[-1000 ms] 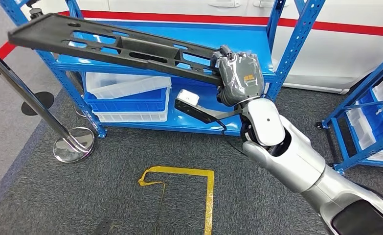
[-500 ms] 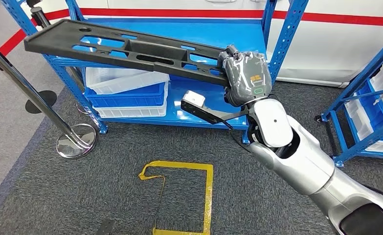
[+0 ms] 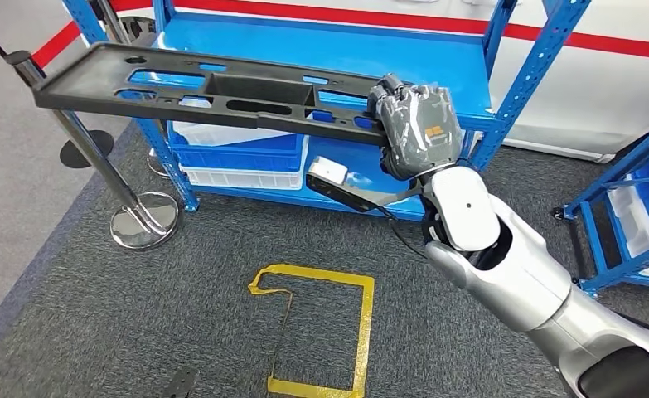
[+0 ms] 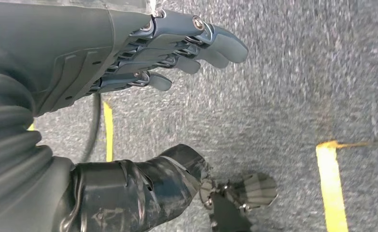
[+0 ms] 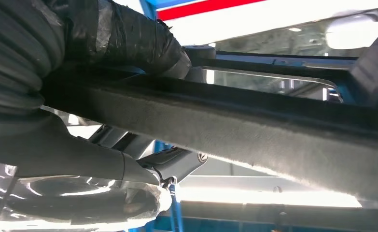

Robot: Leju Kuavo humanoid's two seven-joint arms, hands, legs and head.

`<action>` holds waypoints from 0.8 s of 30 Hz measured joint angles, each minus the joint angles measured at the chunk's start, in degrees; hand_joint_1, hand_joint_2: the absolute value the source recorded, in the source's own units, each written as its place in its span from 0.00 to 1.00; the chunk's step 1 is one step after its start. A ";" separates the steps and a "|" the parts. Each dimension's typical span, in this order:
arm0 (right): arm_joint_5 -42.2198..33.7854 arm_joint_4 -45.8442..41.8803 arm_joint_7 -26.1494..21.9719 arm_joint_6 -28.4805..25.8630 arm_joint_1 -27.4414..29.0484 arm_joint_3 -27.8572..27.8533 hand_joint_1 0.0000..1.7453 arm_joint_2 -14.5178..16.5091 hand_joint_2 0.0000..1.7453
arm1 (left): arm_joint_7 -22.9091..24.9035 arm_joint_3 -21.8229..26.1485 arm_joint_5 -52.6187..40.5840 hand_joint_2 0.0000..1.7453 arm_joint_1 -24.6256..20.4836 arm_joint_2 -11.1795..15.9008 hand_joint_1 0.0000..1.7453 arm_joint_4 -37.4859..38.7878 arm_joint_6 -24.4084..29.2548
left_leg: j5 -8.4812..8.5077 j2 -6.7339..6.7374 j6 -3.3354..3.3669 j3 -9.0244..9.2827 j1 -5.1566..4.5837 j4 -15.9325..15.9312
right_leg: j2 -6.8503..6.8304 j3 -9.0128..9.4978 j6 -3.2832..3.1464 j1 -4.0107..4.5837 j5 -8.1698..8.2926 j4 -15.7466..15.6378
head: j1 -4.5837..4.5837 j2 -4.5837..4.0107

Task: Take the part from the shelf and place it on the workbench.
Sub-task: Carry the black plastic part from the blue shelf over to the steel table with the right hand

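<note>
R hand (image 3: 416, 124) gripped one end of the part (image 3: 196, 87), held approx level in front of the shelf (image 3: 321, 50). L hand (image 4: 143, 53) released, fingers apart, above carpet.

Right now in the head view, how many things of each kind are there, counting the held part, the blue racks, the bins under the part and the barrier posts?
Long black perforated plastic part, held by the right hand: 1
Blue steel shelf racks: 2
Stacked plastic bins on the low shelf: 3
Chrome barrier posts: 2
Total: 8
</note>
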 joint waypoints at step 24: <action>1.76 -3.86 -3.19 0.03 -0.71 0.00 1.00 -0.79 1.00 | -4.96 -0.16 0.04 1.00 0.15 -0.08 0.00 0.00 -3.39 | -0.72 2.21 -2.93 -2.52 0.32 4.30 | -2.80 3.02 -1.09 -0.45 6.52 -9.02 | -0.55 0.00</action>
